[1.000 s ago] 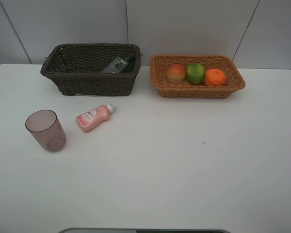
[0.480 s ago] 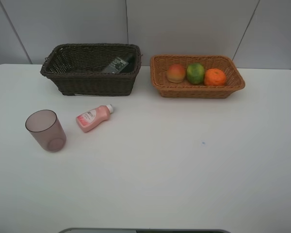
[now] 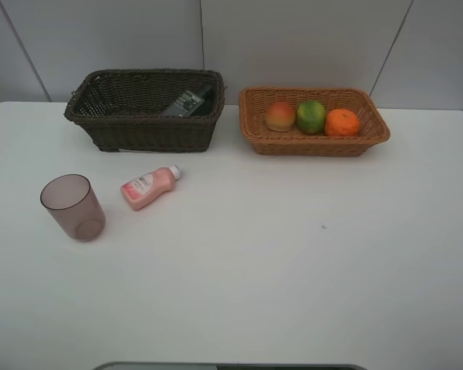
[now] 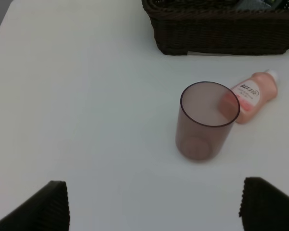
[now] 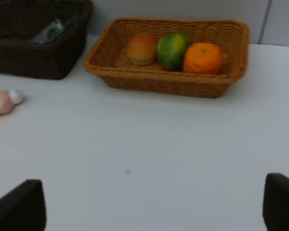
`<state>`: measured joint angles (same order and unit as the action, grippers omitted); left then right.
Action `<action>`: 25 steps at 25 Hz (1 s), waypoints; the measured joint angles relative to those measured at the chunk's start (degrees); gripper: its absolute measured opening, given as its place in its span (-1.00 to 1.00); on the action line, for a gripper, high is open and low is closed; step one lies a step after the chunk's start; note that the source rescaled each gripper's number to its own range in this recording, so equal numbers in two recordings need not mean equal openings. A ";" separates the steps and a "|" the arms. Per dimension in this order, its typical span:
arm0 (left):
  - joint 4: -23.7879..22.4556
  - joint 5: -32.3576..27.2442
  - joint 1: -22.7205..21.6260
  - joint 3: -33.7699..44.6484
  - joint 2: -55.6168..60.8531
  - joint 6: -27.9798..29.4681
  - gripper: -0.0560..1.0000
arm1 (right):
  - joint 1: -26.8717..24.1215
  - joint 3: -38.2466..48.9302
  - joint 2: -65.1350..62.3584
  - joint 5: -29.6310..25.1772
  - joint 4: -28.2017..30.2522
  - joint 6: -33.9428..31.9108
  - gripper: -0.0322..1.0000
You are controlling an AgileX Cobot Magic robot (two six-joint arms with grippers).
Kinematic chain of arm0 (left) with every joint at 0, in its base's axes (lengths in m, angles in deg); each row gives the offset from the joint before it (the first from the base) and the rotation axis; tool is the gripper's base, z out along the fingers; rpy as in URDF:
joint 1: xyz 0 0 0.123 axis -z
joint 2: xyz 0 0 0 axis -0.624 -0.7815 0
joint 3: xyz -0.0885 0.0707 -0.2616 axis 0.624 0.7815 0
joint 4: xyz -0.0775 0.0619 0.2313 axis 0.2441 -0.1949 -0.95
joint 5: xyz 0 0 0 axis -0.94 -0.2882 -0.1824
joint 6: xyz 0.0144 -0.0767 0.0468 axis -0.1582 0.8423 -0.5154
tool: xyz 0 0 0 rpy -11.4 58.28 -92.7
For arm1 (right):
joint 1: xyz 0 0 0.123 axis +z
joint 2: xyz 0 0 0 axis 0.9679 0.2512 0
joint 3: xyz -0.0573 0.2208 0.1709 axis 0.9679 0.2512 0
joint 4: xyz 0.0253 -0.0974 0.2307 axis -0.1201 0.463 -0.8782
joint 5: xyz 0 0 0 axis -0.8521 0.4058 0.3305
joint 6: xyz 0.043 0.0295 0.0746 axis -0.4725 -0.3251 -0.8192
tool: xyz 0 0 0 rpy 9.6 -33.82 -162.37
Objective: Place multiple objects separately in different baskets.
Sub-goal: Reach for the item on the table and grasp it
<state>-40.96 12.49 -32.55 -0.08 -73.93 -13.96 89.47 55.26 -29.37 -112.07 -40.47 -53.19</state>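
The tan basket (image 3: 312, 144) at the back right holds a peach (image 3: 279, 116), a green fruit (image 3: 311, 116) and an orange (image 3: 342, 122). In the dark brown basket (image 3: 147, 132) at the back left lies a dark green bottle (image 3: 187, 102). A pink bottle (image 3: 148, 187) lies on its side in front of that basket, with a mauve cup (image 3: 72, 206) upright to its left. Neither arm shows in the exterior high view. My left gripper (image 4: 154, 211) is open, short of the cup (image 4: 204, 127). My right gripper (image 5: 151, 209) is open, well short of the tan basket (image 5: 164, 82).
The white table (image 3: 293, 270) ends at a grey panelled wall just behind both baskets. A small dark speck (image 3: 322, 227) marks the tabletop right of the middle. A grey edge (image 3: 231, 366) shows at the table's front.
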 joint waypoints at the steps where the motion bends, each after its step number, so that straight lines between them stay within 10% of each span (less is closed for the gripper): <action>1: 0.00 0.00 0.00 0.00 0.00 0.00 0.85 | -2.66 0.00 0.00 0.00 0.00 0.00 1.00; 7: 0.00 0.00 0.00 0.00 0.00 0.00 0.85 | -14.44 0.00 -0.06 0.00 0.00 0.00 1.00; 25: 0.00 0.00 0.00 0.00 0.00 0.00 0.85 | -14.89 0.00 -0.06 0.00 0.00 0.00 1.00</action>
<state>-40.96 12.49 -32.55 -0.08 -73.93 -13.96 74.58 55.26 -29.43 -112.07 -40.47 -53.19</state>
